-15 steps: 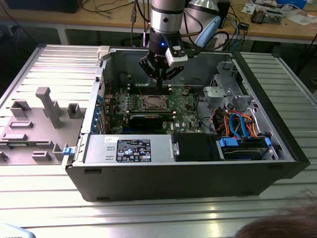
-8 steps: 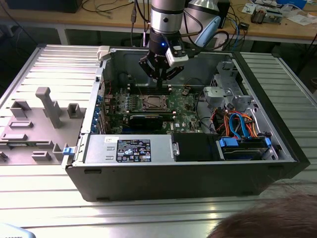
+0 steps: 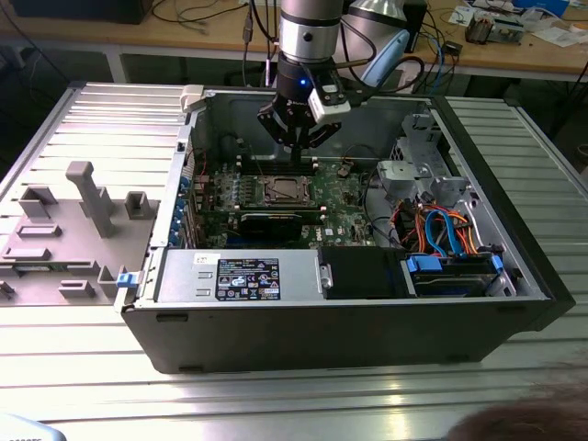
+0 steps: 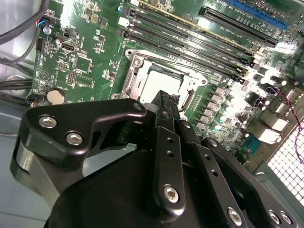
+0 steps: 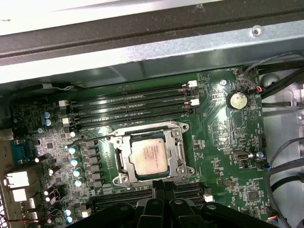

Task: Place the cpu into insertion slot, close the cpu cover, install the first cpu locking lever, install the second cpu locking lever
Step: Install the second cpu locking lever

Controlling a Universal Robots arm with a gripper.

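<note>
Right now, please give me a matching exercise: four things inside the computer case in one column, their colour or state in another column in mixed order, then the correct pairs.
Things:
1. cpu
2. cpu cover
3. circuit board
4. coin battery

Descriptions:
A. green
B. round and shiny
C. silver-grey square, seated in the insertion slot
D. metal frame lying flat around the chip

Pairs: 1-C, 2-D, 3-A, 4-B

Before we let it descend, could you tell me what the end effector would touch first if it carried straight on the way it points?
Probably the cpu cover at the edge nearest the end effector, or the cpu seated in the insertion slot. It points down at that socket, though depth is unclear.
</note>
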